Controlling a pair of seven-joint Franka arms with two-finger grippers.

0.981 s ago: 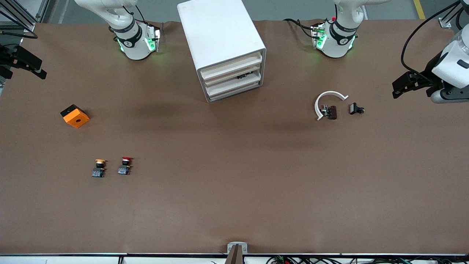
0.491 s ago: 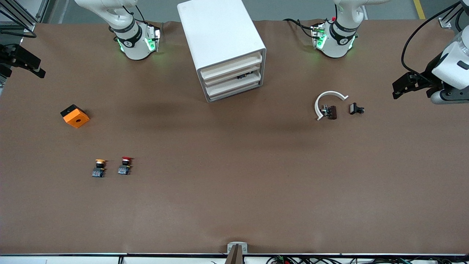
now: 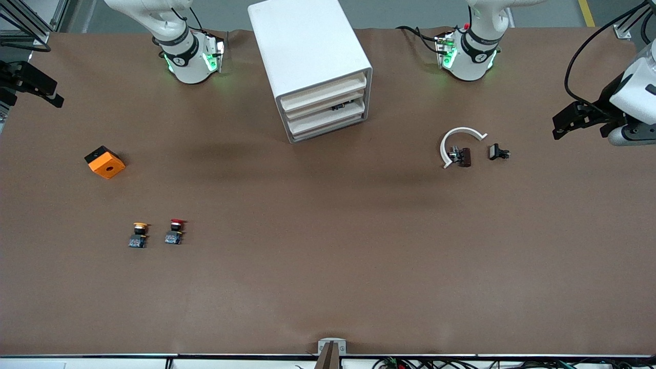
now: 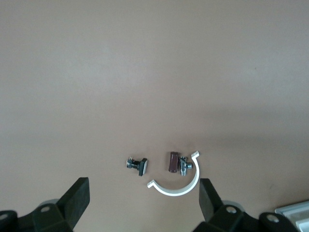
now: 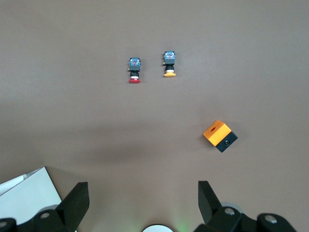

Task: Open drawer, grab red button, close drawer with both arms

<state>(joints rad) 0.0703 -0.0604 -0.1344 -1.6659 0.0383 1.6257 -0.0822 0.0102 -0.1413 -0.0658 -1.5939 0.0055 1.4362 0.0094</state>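
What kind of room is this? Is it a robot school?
Probably a robotics lab or test workshop. Two white robot arms, the left arm and the right arm, are bolted to a brown table, with a small drawer cabinet and push buttons laid out for practice.

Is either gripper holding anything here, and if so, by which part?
Nothing is held. The left gripper and right gripper are both open and empty, up over the table's ends.
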